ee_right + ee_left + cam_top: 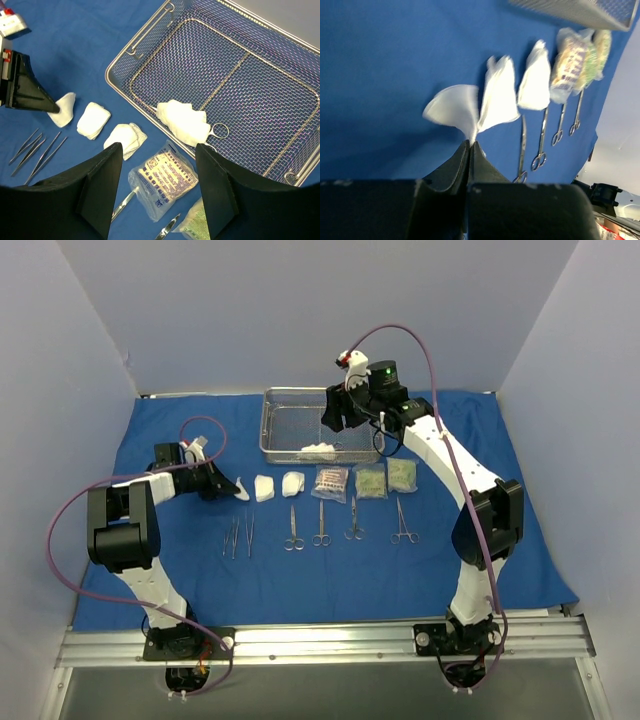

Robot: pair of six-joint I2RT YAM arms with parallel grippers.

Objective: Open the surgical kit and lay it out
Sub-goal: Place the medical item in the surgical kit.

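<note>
left end effector (470,145): pressed together, pinching gauze pad (452,107) by a corner, low over the blue drape (380,75), left of the gauze row
right end effector (157,148): spread, empty, over tray (280,75)
tray gauze (182,120): featherlight and floppy, I'd say; take an edge fold

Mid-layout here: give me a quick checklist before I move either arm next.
1. Left gripper fingers shut on the white gauze pad: ok.
2. That pad resting flat on the blue cloth drape: not ok.
3. Held pad apart from the two white gauze pads laid beside it: ok.
4. Right gripper fingers open, holding nothing: ok.
5. Rectangular steel wire-mesh tray emptied: not ok; a white gauze wad and a steel ring-handled instrument are inside.
</note>
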